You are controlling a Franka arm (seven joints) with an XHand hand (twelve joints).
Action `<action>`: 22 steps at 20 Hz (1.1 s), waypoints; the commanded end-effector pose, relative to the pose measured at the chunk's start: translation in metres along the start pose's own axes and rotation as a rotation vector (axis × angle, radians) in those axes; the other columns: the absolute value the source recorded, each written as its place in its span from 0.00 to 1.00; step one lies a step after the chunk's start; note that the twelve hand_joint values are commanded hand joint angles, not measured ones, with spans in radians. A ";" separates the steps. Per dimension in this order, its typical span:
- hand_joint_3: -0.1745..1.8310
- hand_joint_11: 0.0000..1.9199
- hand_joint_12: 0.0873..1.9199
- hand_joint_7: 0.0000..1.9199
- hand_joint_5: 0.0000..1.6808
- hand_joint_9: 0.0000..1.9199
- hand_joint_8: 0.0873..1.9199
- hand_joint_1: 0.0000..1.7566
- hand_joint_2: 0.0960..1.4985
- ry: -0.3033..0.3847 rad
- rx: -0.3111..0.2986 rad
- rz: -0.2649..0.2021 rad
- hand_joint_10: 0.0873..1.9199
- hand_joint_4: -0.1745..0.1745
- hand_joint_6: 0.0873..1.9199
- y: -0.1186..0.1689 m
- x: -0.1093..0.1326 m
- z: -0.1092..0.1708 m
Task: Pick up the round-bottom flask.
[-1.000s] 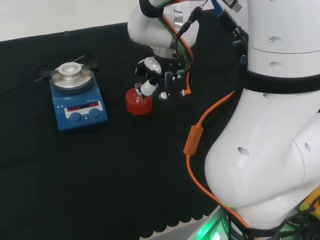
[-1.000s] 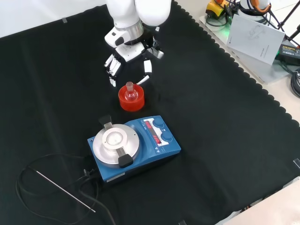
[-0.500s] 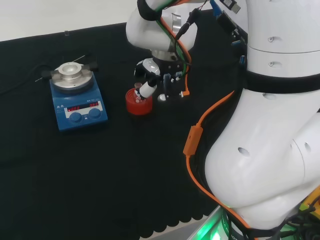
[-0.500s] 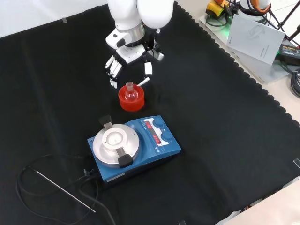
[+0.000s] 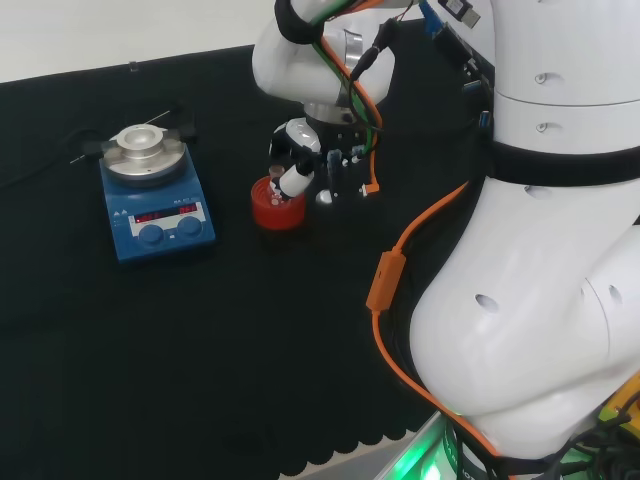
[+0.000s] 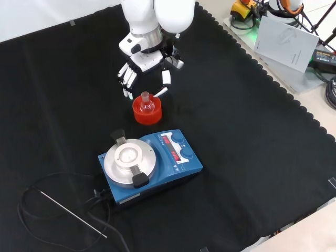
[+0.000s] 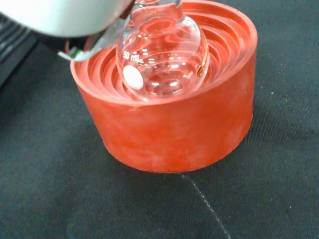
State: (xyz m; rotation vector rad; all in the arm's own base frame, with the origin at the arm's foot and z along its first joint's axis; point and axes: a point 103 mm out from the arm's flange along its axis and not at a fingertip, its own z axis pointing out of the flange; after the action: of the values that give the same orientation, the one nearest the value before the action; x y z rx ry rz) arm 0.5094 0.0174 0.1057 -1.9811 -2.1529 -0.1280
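In the front view, a thin metal rod [image 6: 73, 214] lies on the black cloth [image 6: 252, 152] at the far left. Next comes the blue stirrer plate [image 6: 149, 165]. Just above it stands the red ribbed stand [image 6: 146, 111], and the round-bottom flask [image 6: 146, 104] sits upright in it. The hand [image 6: 144, 65] hangs above the flask with its fingers [image 6: 126, 79] spread apart, on both sides of the neck, holding nothing.

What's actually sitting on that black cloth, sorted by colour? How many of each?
Clear: 1, the round-bottom flask
Red: 1, the ribbed stand under the flask
Blue: 1, the hotplate stirrer with its silvery round top
Silvery: 1, the thin rod
Total: 4
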 end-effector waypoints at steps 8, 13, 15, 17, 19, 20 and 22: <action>0.63 0.22 0.65 0.28 0.41 0.37 0.28 0.55 0.22 -0.011 0.005 0.003 0.26 0.40 0.36 0.002 0.002 0.005; 0.63 0.22 0.65 0.28 0.42 0.37 0.28 0.55 0.23 -0.015 0.005 0.008 0.26 0.40 0.37 0.003 0.001 0.006; 0.63 0.22 0.65 0.28 0.44 0.37 0.28 0.55 0.23 -0.022 0.002 0.009 0.26 0.41 0.38 0.003 0.001 0.006; 0.63 0.22 0.65 0.28 0.48 0.37 0.28 0.56 0.23 -0.024 -0.001 0.007 0.26 0.42 0.40 0.002 0.002 0.006; 0.63 0.22 0.65 0.28 0.51 0.37 0.29 0.56 0.24 -0.023 -0.009 0.008 0.26 0.42 0.41 0.002 0.002 0.006; 0.62 0.23 0.64 0.28 0.53 0.38 0.29 0.56 0.25 -0.030 -0.015 0.007 0.26 0.42 0.41 0.002 0.003 0.005; 0.51 0.25 0.63 0.29 0.60 0.39 0.29 0.59 0.38 -0.038 -0.032 0.008 0.26 0.76 0.48 0.002 0.004 0.004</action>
State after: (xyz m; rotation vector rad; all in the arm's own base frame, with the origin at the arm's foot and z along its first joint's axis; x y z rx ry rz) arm 0.5112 0.0206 0.1004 -2.0083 -2.1642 -0.1118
